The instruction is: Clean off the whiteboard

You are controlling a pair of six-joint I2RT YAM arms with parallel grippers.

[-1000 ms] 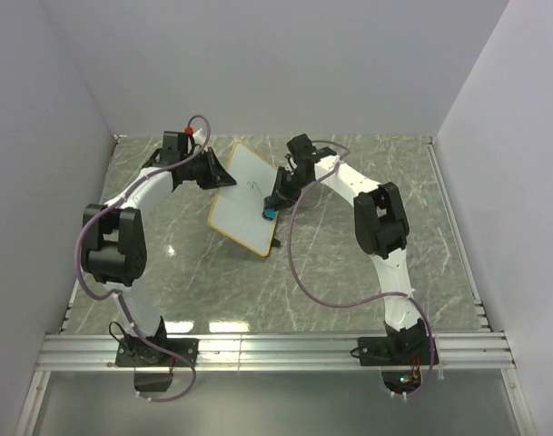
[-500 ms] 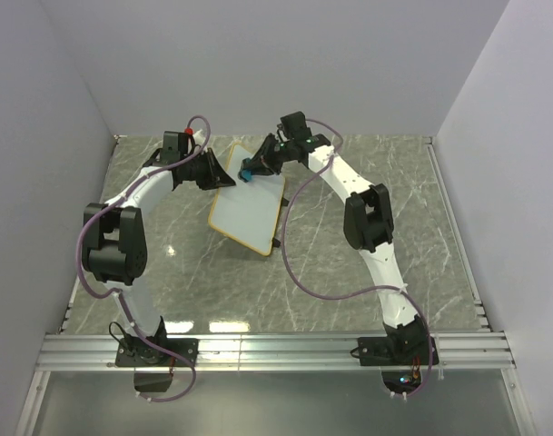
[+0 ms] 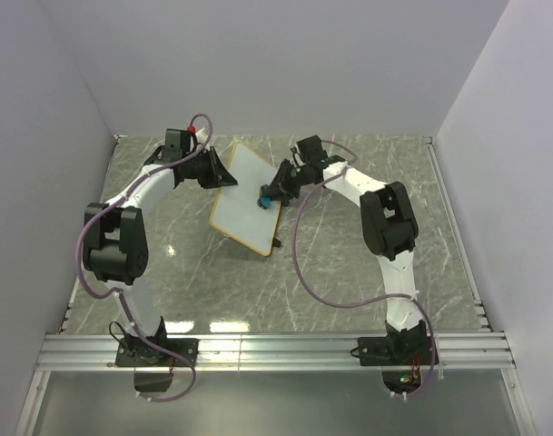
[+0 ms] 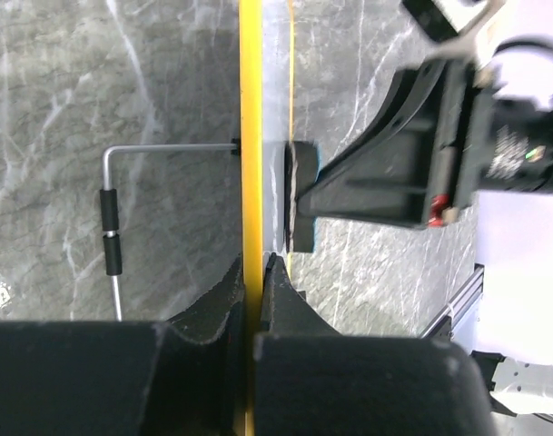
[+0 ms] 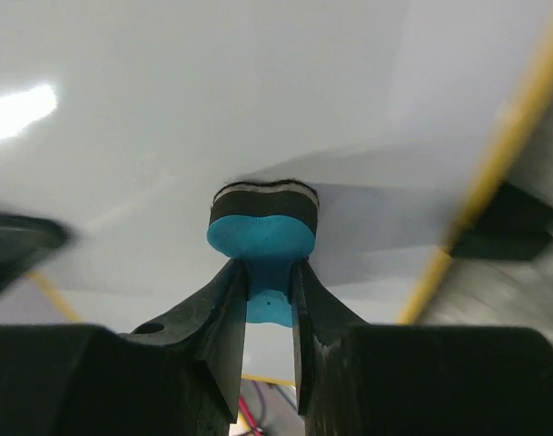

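Whiteboard (image 3: 246, 200) sits toward the far edge of the desk (image 3: 349, 263), a bit left of mid. It's propped at a tilt: far-left side raised, near corner low by the desk top, w/ a small black foot (image 3: 278, 243) there.

Left tool (image 4: 251, 270) is clenched on the board's frame at the raised side, one finger on ea. face, thin wood edge running straight btwn them. Behind the board, in the left wrist view, a bent metal rod (image 4: 111, 238) w/ two black sleeves joins the frame.

Right tool (image 5: 269, 272) comes in from the right & grasps a small blue eraser (image 5: 262, 238) by its narrow stem, fingers tight on either side. Eraser's dark felt face lies against the white surface, approx mid-board & nearer the right-hand long edge in the top view.

Both arms arch over the desk from its near edge. Purple cables (image 3: 299, 263) loop along them.
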